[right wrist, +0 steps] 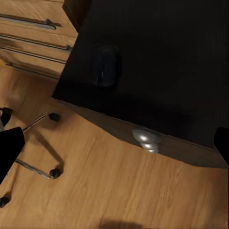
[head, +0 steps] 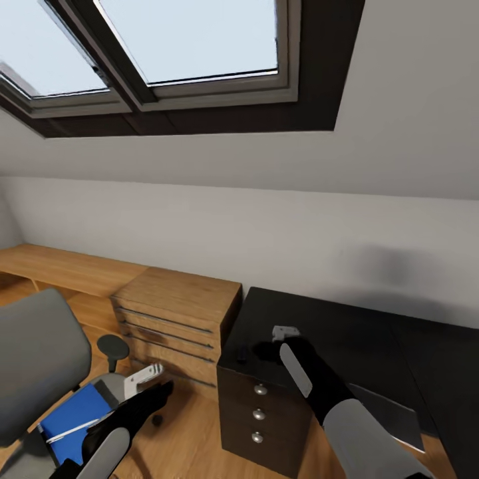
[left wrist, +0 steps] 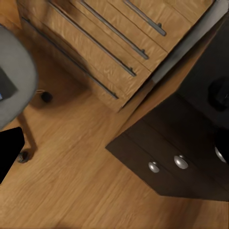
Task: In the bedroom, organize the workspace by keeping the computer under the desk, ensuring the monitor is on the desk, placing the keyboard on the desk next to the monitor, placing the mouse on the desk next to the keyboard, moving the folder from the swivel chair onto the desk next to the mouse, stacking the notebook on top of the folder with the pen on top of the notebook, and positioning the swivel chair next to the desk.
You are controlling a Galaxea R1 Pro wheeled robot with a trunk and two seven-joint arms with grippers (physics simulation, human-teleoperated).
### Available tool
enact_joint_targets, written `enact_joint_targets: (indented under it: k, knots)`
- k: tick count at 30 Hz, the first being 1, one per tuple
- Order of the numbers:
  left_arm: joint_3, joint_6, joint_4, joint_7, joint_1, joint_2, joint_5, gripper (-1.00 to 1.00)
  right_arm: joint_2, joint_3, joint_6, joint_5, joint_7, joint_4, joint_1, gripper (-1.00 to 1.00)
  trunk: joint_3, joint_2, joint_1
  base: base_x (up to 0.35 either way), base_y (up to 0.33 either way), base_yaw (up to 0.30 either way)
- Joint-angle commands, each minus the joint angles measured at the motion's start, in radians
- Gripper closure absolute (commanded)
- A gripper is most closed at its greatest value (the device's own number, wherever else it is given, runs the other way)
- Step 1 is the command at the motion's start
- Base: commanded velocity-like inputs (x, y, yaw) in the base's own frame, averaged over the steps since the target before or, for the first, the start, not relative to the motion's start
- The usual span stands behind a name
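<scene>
The black desk (head: 372, 346) fills the right side, above its drawer unit (head: 258, 416) with round silver knobs. The small black mouse (right wrist: 106, 66) lies on the desk top near the corner over the drawers. My right gripper (head: 286, 332) hovers over that corner, just above the mouse, fingers wide apart and empty. The grey swivel chair (head: 36, 359) stands at lower left. On its seat lies a blue flat item (head: 66, 416), folder or notebook, with the thin white pen (head: 74, 430) across it. My left gripper (head: 148, 376) hangs open beside the seat.
A light-wood chest (head: 178, 319) with long bar handles stands between chair and desk, against a low wooden bench (head: 60, 266). The chair's chrome legs and casters (right wrist: 40, 164) spread over the wood floor (left wrist: 71, 181). A sloped wall with a skylight (head: 186, 40) rises behind.
</scene>
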Motion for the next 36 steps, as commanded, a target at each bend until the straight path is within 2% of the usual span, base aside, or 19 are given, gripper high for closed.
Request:
enact_joint_targets:
  k: [1,7,12,18,26,32,36]
  knots:
    - [-0.013,0.002,-0.001,0.008,-0.001,0.001,0.005,-1.0,0.002,0.008,-0.006,0.07,-0.011,0.012,0.0,-1.0,-0.001,-0.001,0.0,0.0,0.0,0.263]
    - [-0.029,0.003,-0.001,0.008,-0.001,-0.001,0.008,-1.0,0.005,0.014,-0.034,0.143,-0.012,0.063,0.0,-1.0,-0.005,-0.001,0.0,0.0,0.0,0.262]
    - [-0.065,0.002,-0.001,0.008,-0.001,-0.001,0.006,-1.0,0.004,0.015,-0.047,0.16,-0.012,0.075,0.0,-1.0,-0.008,-0.001,0.0,0.0,0.0,0.26]
    - [-0.079,0.001,-0.001,0.009,-0.001,-0.001,0.006,-1.0,0.004,0.015,-0.063,0.193,-0.013,0.078,0.0,-1.0,-0.012,-0.001,0.0,0.0,0.0,0.259]
    - [-0.084,0.002,-0.001,0.009,-0.001,-0.002,0.007,-1.0,0.001,0.013,-0.096,0.2,-0.013,0.079,0.0,-1.0,-0.015,-0.001,0.0,0.002,0.0,0.159]
    - [-0.12,0.0,-0.001,0.009,-0.001,-0.001,0.004,-1.0,-0.001,0.013,-0.114,0.202,-0.012,0.084,0.0,-1.0,-0.016,-0.001,0.0,0.168,0.0,0.029]
    - [-0.133,-0.001,-0.001,0.009,-0.001,-0.001,0.003,-1.0,-0.001,0.014,-0.168,0.205,-0.012,0.116,0.0,-1.0,-0.016,-0.001,0.0,0.285,0.0,0.006]
